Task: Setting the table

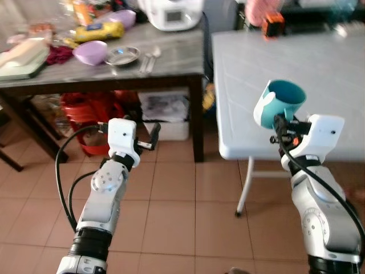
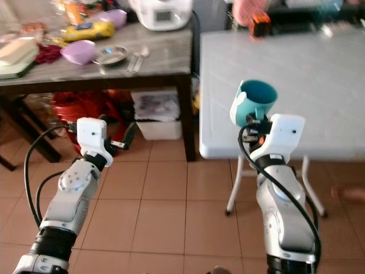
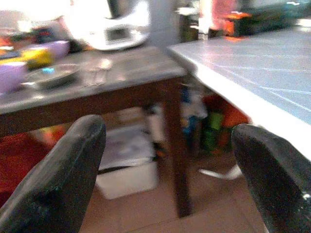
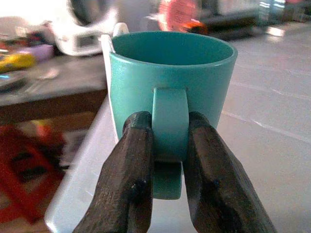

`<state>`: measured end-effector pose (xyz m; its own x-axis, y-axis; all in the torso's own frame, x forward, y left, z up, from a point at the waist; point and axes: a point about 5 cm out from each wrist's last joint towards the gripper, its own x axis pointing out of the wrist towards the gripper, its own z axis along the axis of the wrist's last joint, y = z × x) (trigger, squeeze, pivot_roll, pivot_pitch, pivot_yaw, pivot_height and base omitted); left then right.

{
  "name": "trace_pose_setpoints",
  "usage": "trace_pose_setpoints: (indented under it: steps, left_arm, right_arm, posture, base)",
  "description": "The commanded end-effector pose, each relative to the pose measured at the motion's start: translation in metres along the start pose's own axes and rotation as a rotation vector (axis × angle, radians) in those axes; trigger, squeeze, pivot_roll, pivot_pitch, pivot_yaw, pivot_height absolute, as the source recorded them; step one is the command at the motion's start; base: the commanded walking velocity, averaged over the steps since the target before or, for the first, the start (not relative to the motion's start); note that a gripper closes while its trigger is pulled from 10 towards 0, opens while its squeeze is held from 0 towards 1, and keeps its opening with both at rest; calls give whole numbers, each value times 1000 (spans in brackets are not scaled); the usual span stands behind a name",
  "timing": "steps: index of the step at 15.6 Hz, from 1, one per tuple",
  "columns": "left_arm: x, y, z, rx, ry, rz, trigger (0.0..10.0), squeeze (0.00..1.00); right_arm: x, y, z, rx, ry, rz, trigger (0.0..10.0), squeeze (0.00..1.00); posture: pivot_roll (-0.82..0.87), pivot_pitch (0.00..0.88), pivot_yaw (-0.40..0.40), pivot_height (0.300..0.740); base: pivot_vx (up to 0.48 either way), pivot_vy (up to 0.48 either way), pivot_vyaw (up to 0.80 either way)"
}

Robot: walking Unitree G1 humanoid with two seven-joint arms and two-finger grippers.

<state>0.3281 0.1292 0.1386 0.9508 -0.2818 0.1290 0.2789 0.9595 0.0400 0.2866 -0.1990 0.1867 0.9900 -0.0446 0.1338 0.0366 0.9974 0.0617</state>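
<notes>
Right fingers (image 4: 167, 160) pinched on teal mug (image 4: 170, 87) handle (mug upright), over white table (image 1: 296, 74) edge, left fingers (image 3: 53, 179) spread, empty

Terracotta tile floor (image 1: 171, 211), dark table (image 1: 171, 63), white table (image 1: 319, 85)

Dark table (image 1: 171, 63) with purple bowl (image 1: 90, 52), steel plate (image 1: 122, 55), spoons (image 1: 149, 57)

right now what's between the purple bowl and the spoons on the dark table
A small steel dish sits between the purple bowl and the spoons, close beside the bowl on the dark table; the head views show it.
</notes>
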Motion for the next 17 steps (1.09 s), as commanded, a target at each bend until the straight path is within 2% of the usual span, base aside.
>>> trace_pose_setpoints:
  steps: [1, 3, 8, 13, 17]
  left_arm:
    - [-2, 3, 0, 17, 1, 0, 10000, 0]
    - [-2, 2, 1, 19, -6, 0, 10000, 0]
    - [-6, -6, 5, -33, -50, -78, 10000, 0]
    - [-6, -8, 6, -46, -57, -104, 10000, 0]
    - [-7, -12, 6, -54, -54, -122, 10000, 0]
  right_arm:
    - [1, 1, 7, 4, -31, 1, 10000, 0]
    - [0, 1, 7, 4, -32, -2, 10000, 0]
    - [-1, -1, 7, -27, -43, -4, 10000, 0]
    - [-1, -2, 8, -36, -46, -9, 10000, 0]
    - [-2, -3, 8, -42, -47, -14, 10000, 0]
  posture:
    - [-185, 98, 127, 740]
    - [-187, 102, 127, 740]
    - [-189, 103, 128, 740]
    - [-192, 105, 128, 740]
    - [-195, 108, 130, 740]
  base:
    - [0, 345, -475]
    - [0, 336, -213]
    - [48, 0, 0]
    - [420, 0, 476]
    - [480, 0, 0]
